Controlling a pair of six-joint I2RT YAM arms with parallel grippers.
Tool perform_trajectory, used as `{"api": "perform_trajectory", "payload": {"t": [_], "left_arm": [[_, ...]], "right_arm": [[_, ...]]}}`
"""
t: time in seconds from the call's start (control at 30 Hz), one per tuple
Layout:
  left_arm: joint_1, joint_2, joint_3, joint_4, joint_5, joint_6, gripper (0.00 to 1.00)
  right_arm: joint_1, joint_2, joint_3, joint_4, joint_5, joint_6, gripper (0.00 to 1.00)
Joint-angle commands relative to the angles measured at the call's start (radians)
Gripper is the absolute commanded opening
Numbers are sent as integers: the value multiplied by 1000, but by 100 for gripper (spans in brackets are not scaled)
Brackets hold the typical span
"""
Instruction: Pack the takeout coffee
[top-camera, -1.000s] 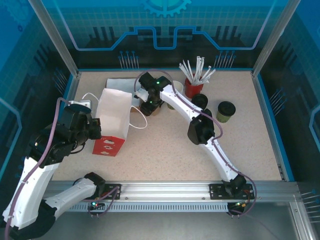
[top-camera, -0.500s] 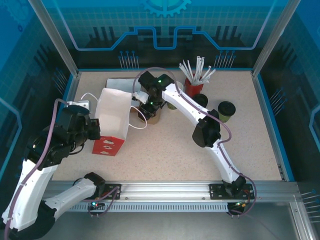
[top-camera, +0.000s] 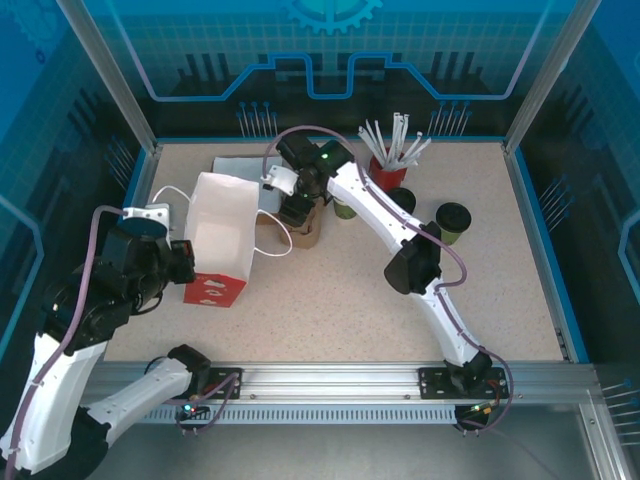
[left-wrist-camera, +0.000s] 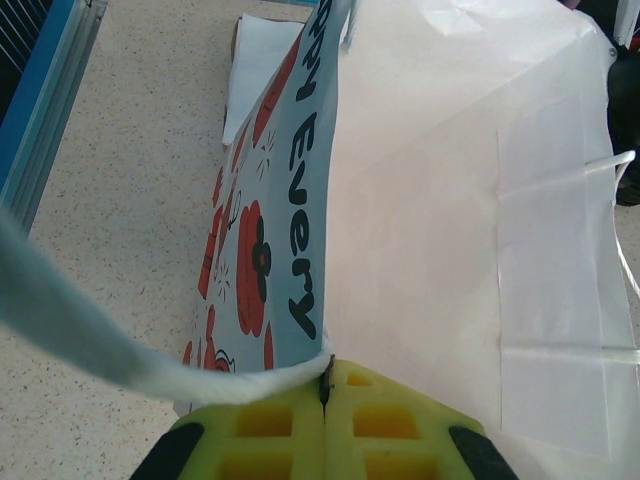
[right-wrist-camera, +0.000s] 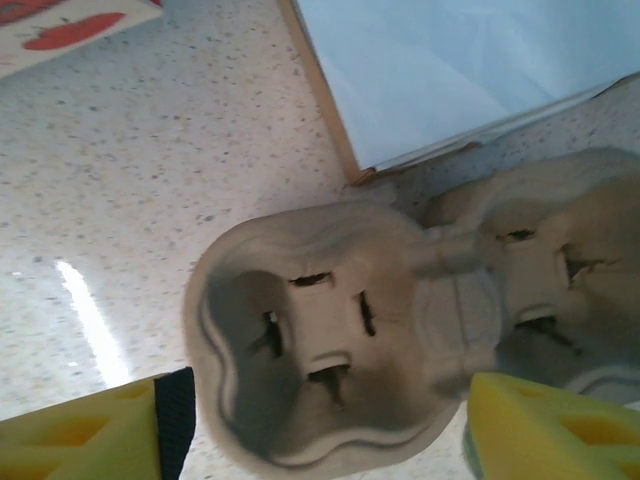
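The takeout coffee (top-camera: 452, 222), an olive-green cup under a black lid, stands at the right of the table, apart from both grippers. My right gripper (top-camera: 296, 212) hangs open over a brown pulp cup carrier (top-camera: 306, 236). In the right wrist view its yellow fingers (right-wrist-camera: 552, 432) stand on either side of the carrier (right-wrist-camera: 330, 340), whose cup wells hold nothing. My left gripper (top-camera: 183, 262) is shut on the near rim of a white paper bag (top-camera: 222, 232). In the left wrist view the pads (left-wrist-camera: 270, 430) pinch the bag (left-wrist-camera: 450, 200) beside its white handle (left-wrist-camera: 100, 340).
A red cup of white straws (top-camera: 386, 175) stands at the back. A black-topped item (top-camera: 400, 200) and a green cup (top-camera: 346, 209) sit near it, partly behind the right arm. A flat white sheet (top-camera: 240, 165) lies behind the bag.
The left arm has barely moved, still holding the bag's rim. The right wrist has shifted slightly over the carrier, which now shows more.
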Motion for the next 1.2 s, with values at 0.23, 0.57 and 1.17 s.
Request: {"api": "perform_trajectory", "payload": {"t": [0.23,0.57,1.17], "left_arm": [[7,-5,-16,22,1,-11,0],[7,4,-19,22,-2,-13,0],[7,25,-20,28,0,-6,0]], "right_arm": [[-16,115,42,49,140,-142,79],[-32,159,59,74,168,-135,81],[-41,206,65,115,243,-172,75]]}}
